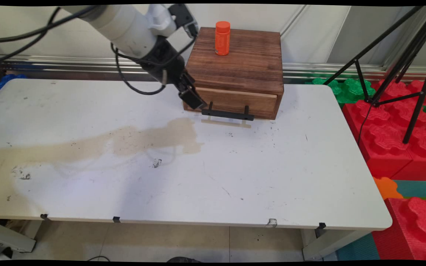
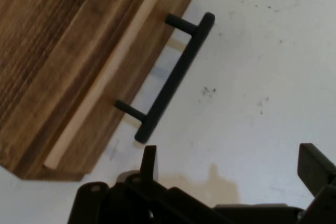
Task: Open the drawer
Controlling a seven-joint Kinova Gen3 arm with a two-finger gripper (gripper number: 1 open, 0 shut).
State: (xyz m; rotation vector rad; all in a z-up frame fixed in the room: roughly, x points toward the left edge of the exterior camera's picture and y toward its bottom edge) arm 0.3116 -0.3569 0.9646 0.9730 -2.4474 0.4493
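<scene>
— Hovering low beside the dark brown wooden drawer box point(image 1: 240, 70), is that the black two-finger end effector point(image 1: 192, 99)?

— Yes. It hangs at the box's front left corner, just above the white worktop point(image 1: 213, 177), tilted down toward the box's front.

— Are its fingers apart or together?

— Apart. In the hand view one fingertip point(image 2: 149, 162) rises left of centre and the other stands far off at the right edge, with bare worktop between them. Nothing is held.

— What lies nearest to it?

— The black bar handle point(image 1: 227, 114) on the box's pale wooden drawer front point(image 1: 235, 100). The handle's left end is just beside the end effector, not touching as far as I can tell.

— How does the handle run?

— Its long axis follows the box's front face, standing off it on two short posts. From the end effector it stretches away to the right along that face; in the hand view point(image 2: 176, 80) it climbs slantwise from just above the left fingertip.

— Anything else on the box?

— An orange cylindrical bottle point(image 1: 222, 38) stands upright on the box's top, toward its back left, well apart from the end effector. The drawer looks shut.
</scene>
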